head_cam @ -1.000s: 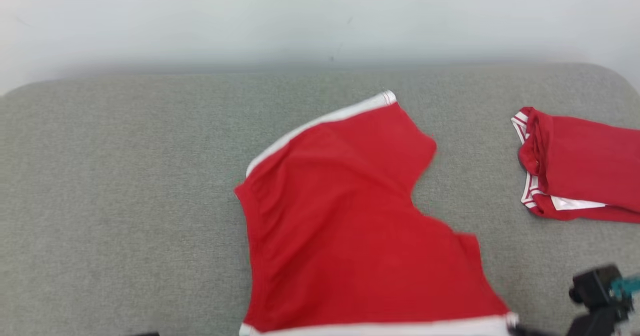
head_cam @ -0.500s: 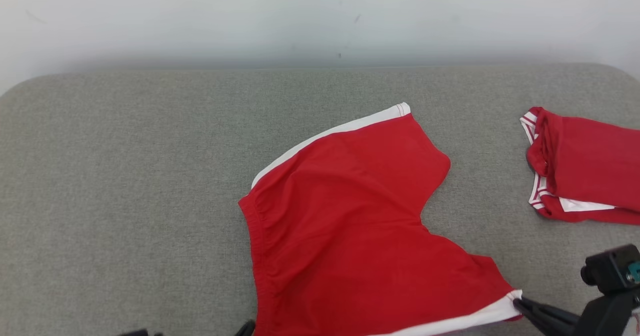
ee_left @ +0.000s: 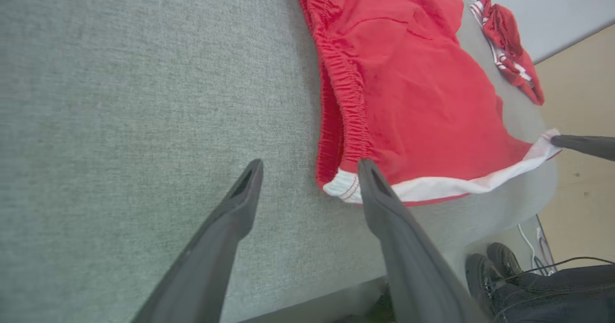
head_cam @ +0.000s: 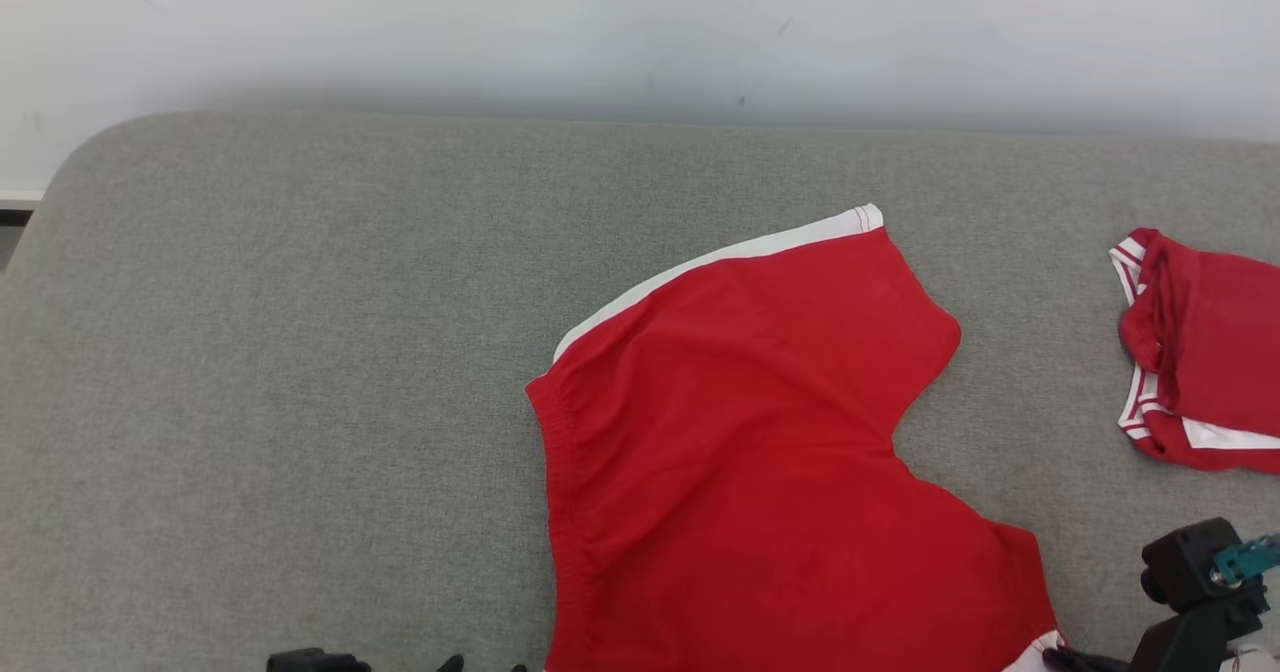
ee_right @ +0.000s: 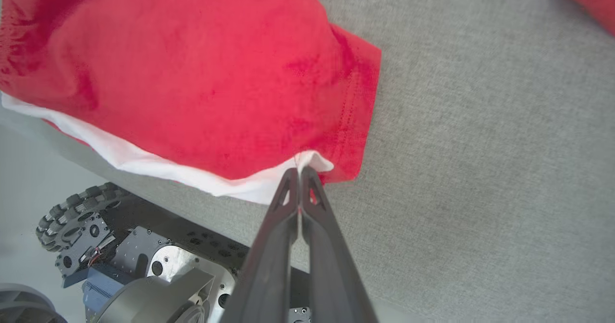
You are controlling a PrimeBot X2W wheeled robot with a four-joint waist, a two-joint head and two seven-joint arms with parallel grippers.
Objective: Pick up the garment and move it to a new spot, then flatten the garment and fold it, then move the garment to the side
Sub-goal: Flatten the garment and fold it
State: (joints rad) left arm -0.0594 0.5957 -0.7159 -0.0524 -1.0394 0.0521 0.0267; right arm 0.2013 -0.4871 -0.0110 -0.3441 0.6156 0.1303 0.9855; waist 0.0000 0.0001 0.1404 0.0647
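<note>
Head view gives you the shorts [head_cam: 780, 452] lying spread on the grey pad [head_cam: 300, 352]. They sit right of its middle and reach the near edge. The elastic waistband faces left. One leg points away toward the wall [head_cam: 500, 22], and the other runs to the lower right. A white strip lines each outer side.

In the right wrist view your right gripper [ee_right: 299, 173] has its fingers pressed together on the white corner of the near leg's hem, pinching it at the pad's near edge. The rest of the cloth lies slack on the pad.

In the left wrist view your left gripper [ee_left: 310, 164] has its fingers spread wide and holds nothing. One tip sits over bare pad. The other is just beside the waistband's near corner; you cannot tell whether it touches.

A second red garment [head_cam: 1205, 352] with white stripes lies bunched at the pad's far right, well apart from the shorts.

Below the pad's edge the right wrist view shows the robot's wheeled base [ee_right: 72, 217]. The left wrist view shows dark shoes [ee_left: 485, 275] and cables on the tan floor [ee_left: 581, 82].
</note>
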